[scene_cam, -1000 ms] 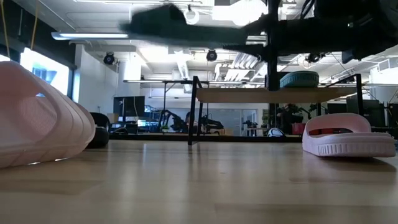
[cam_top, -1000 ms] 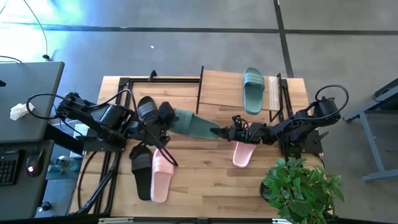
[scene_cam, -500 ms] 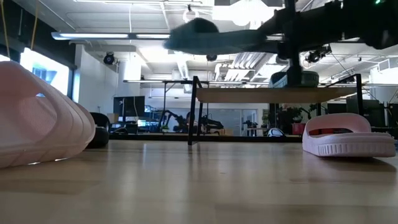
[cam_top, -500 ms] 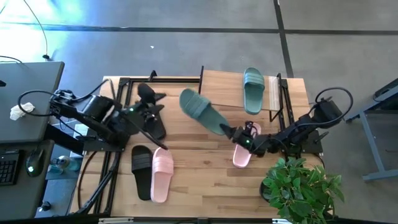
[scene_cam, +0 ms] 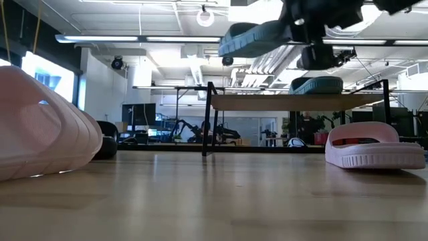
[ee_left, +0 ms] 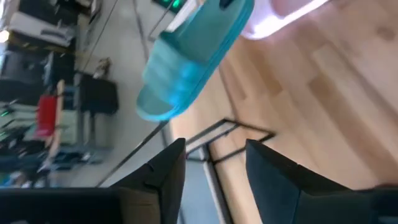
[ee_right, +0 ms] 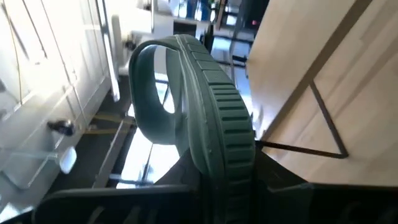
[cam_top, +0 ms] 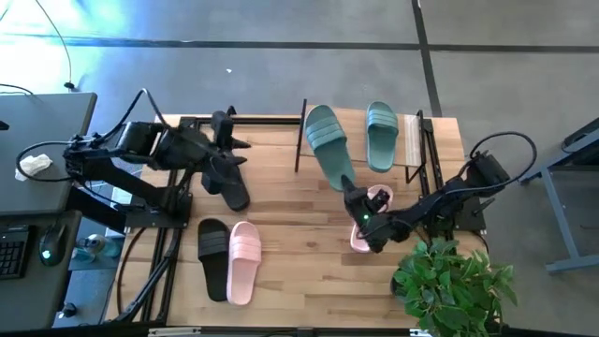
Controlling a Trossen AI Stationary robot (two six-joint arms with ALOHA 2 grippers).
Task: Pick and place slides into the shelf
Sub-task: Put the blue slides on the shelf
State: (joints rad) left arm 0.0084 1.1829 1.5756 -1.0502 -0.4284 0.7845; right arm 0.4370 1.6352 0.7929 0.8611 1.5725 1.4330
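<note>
The right pincer (cam_top: 351, 187) grips a green slide (cam_top: 328, 140) by its heel, holding it over the shelf (cam_top: 351, 150) beside its mate (cam_top: 381, 136). The left pincer (cam_top: 229, 150) stands open over the worktop's (cam_top: 299, 253) left rear.

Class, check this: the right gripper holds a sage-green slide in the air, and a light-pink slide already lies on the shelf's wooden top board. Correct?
Not quite. In the high view, the slide on the low shelf's light wooden top board is a second sage-green open-toe slide, not pink. The right gripper does hold a sage-green slide aloft.
</note>
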